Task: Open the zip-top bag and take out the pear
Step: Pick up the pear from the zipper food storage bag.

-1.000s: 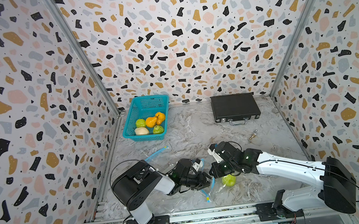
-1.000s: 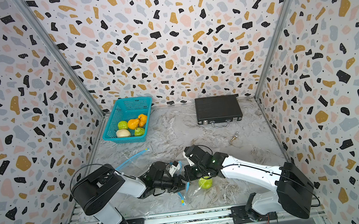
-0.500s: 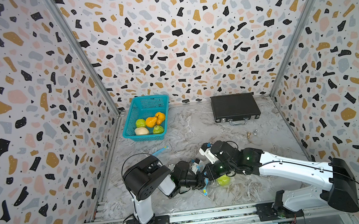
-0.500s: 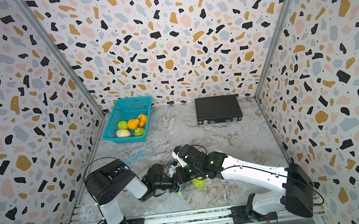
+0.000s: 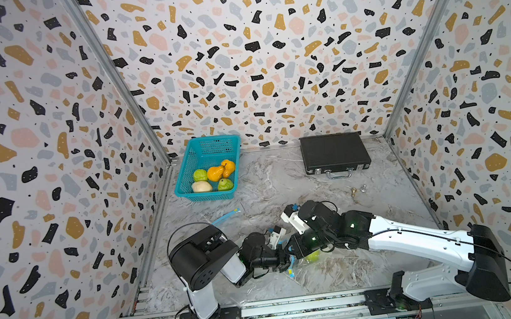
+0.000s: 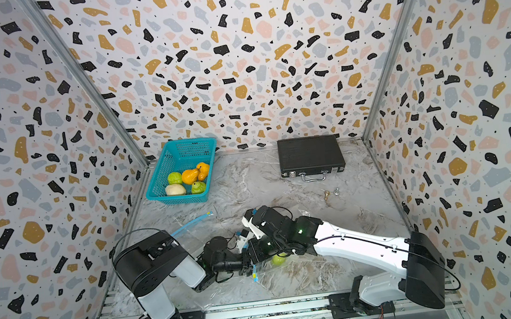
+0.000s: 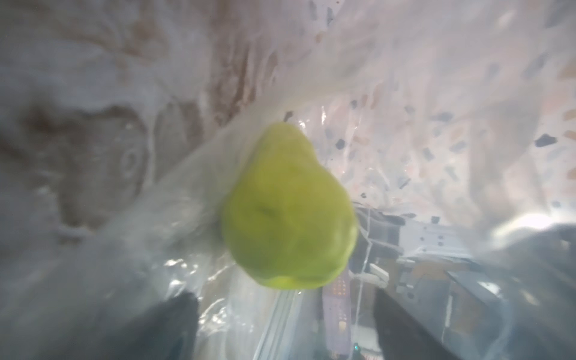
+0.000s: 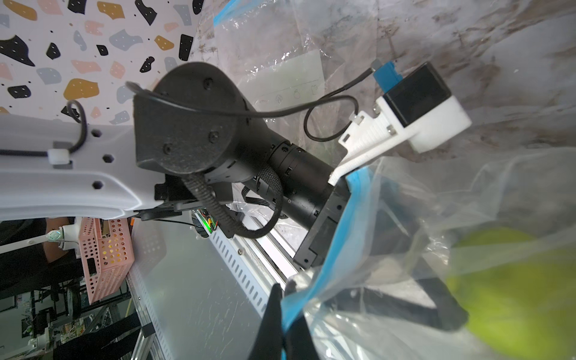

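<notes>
Plastic bag [image 8: 436, 199]: your right gripper [image 8: 283, 299] pinches its blue edge [image 8: 339, 237] tight, holding the mouth wide.
Left gripper [image 7: 283, 299]: inside the bag, fingers apart, facing the pear [image 7: 288, 212].

Both top views are bright, evenly lit from above and sharp, the walls [image 5: 47, 125] bowing at the edges. The left wrist view is soft and hazy, the pear [image 7: 288, 215] blurred; small glints dot the bag [image 8: 461, 193] in the right wrist view.

The left gripper [image 7: 282, 294] has spread its jaws wide inside the bag [image 8: 405, 193]. The right gripper [image 8: 283, 291] and the pear [image 5: 312, 256] have slid slightly toward the left arm [image 5: 206, 260].
</notes>
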Available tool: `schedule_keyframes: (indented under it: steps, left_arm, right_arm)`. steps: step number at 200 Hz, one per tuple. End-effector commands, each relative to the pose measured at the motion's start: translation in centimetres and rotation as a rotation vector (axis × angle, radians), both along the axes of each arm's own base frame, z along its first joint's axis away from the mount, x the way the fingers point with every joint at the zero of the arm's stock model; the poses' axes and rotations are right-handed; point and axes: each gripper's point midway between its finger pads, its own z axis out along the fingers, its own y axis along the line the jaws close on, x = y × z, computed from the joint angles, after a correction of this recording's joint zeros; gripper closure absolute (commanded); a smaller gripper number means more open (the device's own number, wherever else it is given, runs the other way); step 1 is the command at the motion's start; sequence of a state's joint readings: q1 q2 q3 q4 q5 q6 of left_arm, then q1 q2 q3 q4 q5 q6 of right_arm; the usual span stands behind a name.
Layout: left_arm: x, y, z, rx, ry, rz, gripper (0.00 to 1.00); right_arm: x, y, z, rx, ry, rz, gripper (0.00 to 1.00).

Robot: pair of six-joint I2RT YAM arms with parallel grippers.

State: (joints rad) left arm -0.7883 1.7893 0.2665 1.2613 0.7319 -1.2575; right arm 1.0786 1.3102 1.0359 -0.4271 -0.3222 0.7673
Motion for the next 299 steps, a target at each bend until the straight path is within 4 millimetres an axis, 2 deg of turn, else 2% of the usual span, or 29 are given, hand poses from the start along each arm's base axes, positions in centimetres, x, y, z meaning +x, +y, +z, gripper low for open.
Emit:
schedule_keyframes:
  steps: [1,50,81,108,161,217,231,245,250,266,299]
  left_arm:
    - [0.1,0.1,-0.7,0.023,0.056,0.038,0.01]
    - [0.4,0.6,-1.7,0.101,0.054,0.070,0.01]
    - [1.5,0.0,0.3,0.056,-0.005,0.089,0.01]
    - [1.7,0.1,0.6,0.057,-0.035,0.099,0.01]
    - [1.3,-0.3,2.9,-0.051,-0.080,0.069,0.01]
    - [-0.7,0.6,-0.4,-0.002,0.012,0.015,0.00]
    - [-0.8,0.6,-0.9,-0.002,0.029,0.011,0.09]
    - [-0.9,0.6,-1.5,0.001,0.044,0.010,0.27]
    - [-0.9,0.6,-1.8,0.006,0.051,0.013,0.30]
    - [-0.9,0.6,-2.2,0.015,0.059,0.014,0.37]
    - [-0.9,0.8,-1.8,0.009,0.053,0.020,0.39]
  right_arm:
    - [0.1,1.4,2.6,0.072,-0.019,0.018,1.00]
    - [-0.7,2.6,3.8,0.099,-0.023,0.049,1.00]
    - [-1.7,4.1,4.3,0.105,-0.019,0.087,1.00]
    - [-2.3,4.9,5.1,0.105,-0.033,0.114,1.00]
    - [-2.2,4.9,6.6,0.081,-0.082,0.143,1.00]
    - [-1.7,5.1,6.0,0.084,-0.085,0.139,1.00]
    - [-1.6,5.1,5.8,0.087,-0.079,0.138,1.00]
    - [-1.6,5.1,5.8,0.093,-0.079,0.138,1.00]
    - [-1.6,5.1,5.8,0.094,-0.078,0.139,1.00]
    - [-1.7,5.0,5.9,0.095,-0.081,0.140,1.00]
    - [-1.2,4.2,5.6,0.087,-0.087,0.124,1.00]
